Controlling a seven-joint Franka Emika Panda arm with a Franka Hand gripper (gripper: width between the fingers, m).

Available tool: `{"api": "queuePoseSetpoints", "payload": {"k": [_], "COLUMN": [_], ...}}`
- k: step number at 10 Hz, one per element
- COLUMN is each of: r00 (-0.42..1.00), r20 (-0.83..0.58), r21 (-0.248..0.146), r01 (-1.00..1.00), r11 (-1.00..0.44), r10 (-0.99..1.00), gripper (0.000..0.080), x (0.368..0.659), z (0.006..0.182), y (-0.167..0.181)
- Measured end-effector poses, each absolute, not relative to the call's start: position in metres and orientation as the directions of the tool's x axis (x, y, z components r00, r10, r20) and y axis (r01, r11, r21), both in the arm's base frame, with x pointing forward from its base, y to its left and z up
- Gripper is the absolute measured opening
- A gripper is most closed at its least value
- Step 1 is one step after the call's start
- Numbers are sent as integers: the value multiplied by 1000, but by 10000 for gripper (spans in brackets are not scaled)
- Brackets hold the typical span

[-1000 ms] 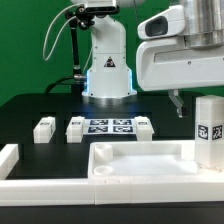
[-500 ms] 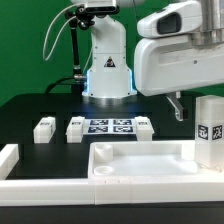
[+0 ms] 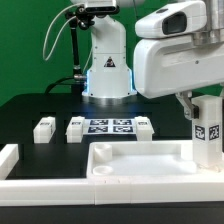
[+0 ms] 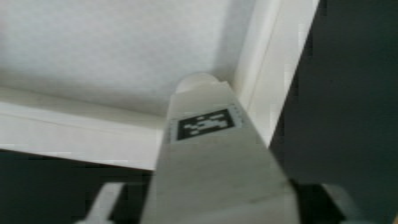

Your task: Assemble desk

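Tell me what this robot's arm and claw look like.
The arm is glossy white with rounded shells, a blue glow and a dark triangular sign on its base, and black cables alongside. The gripper is a boxy white block with grey metal fingers.

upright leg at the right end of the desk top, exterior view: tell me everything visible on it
The leg is a white, plastic-looking block, taller than wide, with a black-and-white square tag on the face toward the exterior camera. It stands upright at the exterior view's right end of the desk top. Its base blends into the white rim, so seating cannot be judged. The gripper straddles its top. Whether the pads press it is unclear.
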State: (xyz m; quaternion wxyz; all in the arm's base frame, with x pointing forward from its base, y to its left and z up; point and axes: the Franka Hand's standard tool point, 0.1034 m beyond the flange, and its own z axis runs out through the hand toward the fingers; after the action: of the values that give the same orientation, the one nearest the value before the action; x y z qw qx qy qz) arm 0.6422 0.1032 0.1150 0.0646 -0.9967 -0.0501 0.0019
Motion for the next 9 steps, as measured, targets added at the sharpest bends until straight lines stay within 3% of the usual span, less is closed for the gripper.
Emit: {"api": "queuePoseSetpoints", "payload": {"k": [4,6,9], "r00": [934,702,342], "r20": [-46,-60,-92], "r21": [-104,-82,-73], "r01": [-358,-712,-939], "r11": [-928,-697,-337], "r10": [-355,-710,-935], "gripper": [288,288,289], "x": [643,644,643], "z": [117,115,113], "y": [107,109,110]}}
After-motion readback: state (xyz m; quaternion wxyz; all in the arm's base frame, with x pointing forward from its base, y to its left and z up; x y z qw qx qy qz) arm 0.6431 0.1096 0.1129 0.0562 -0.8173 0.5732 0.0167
